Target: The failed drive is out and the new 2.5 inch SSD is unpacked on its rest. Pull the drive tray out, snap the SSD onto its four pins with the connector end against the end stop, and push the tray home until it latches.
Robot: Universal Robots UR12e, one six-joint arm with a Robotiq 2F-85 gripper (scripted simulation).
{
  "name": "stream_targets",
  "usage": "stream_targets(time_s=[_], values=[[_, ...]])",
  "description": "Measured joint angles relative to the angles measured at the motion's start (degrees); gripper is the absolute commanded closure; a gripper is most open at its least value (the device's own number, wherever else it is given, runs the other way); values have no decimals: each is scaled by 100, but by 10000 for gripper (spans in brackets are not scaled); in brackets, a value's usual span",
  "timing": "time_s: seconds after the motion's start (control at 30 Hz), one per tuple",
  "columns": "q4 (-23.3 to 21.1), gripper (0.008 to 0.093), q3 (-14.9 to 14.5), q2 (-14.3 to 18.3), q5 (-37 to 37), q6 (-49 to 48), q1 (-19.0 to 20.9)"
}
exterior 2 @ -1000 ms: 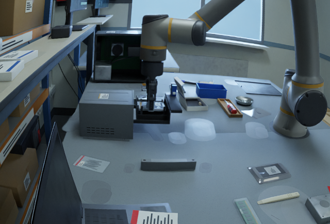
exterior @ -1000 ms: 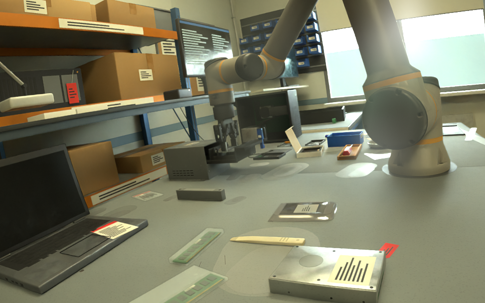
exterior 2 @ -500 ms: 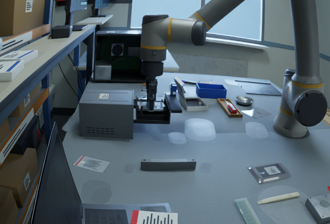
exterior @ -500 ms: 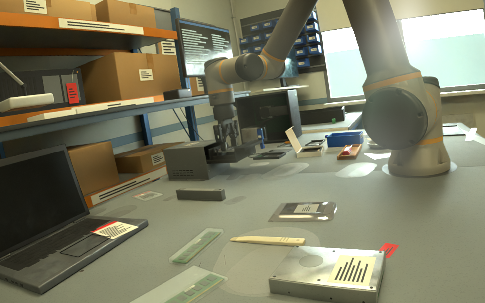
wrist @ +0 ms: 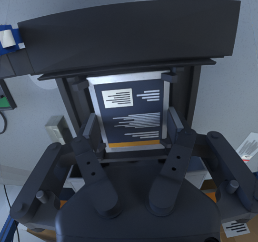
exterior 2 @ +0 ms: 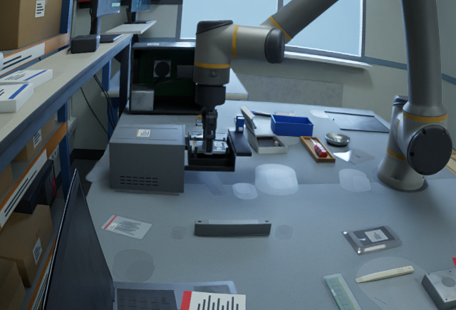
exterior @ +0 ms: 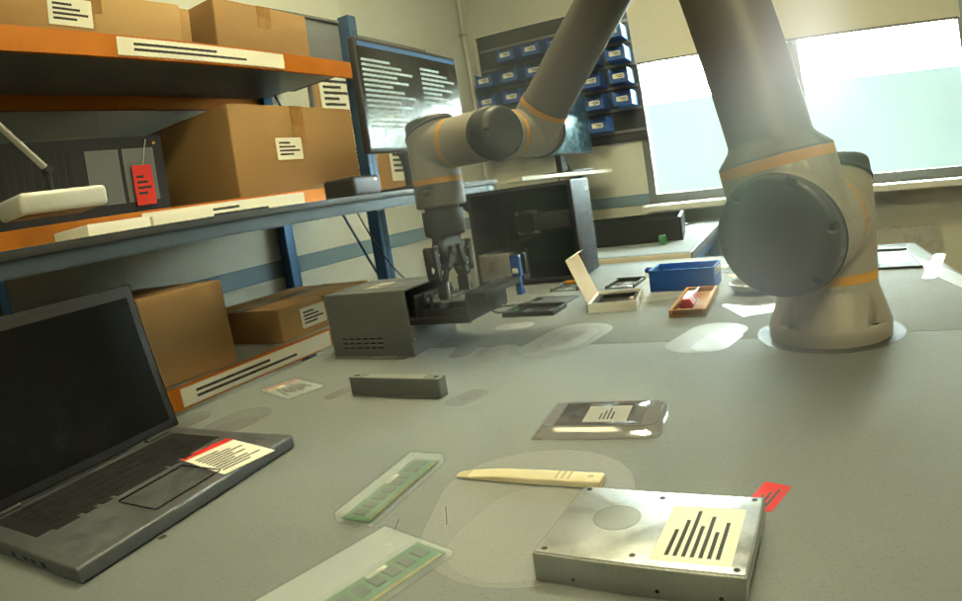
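Observation:
At the left rear of the bench, the dark drive tray (exterior 2: 210, 154) stands pulled out of the grey drive enclosure (exterior 2: 147, 157). The SSD (wrist: 131, 112), silver-edged with a dark blue label and an orange stripe at its near end, lies flat in the tray between the side rails, and my gripper (wrist: 133, 126) reaches straight down over it, still closed on the SSD across its width. The tray's broad front panel (wrist: 127, 35) fills the top of the wrist camera's picture. In the side camera the gripper (exterior: 449, 287) hides most of the SSD.
Behind the tray stand an open computer case (exterior 2: 162, 74) and a shelf rack with cartons (exterior: 245, 149). To the right lie an open white box (exterior 2: 265, 141), a blue bin (exterior 2: 291, 125) and a small tray with a red tool (exterior 2: 317, 148). A laptop (exterior: 74, 418) and loose parts fill the foreground.

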Motion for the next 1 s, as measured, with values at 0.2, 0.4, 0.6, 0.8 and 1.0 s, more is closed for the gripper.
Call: stream_targets(time_s=[0.2,0.4,0.6,0.8,1.0], values=[[-5,129,0,4,-5,0,0],[-6,114,-1,3,-5,0,-1],[-6,114,-1,3,-5,0,-1],[-5,114,-1,3,-5,0,-1],[26,114,-9,-16,-5,0,-1]])
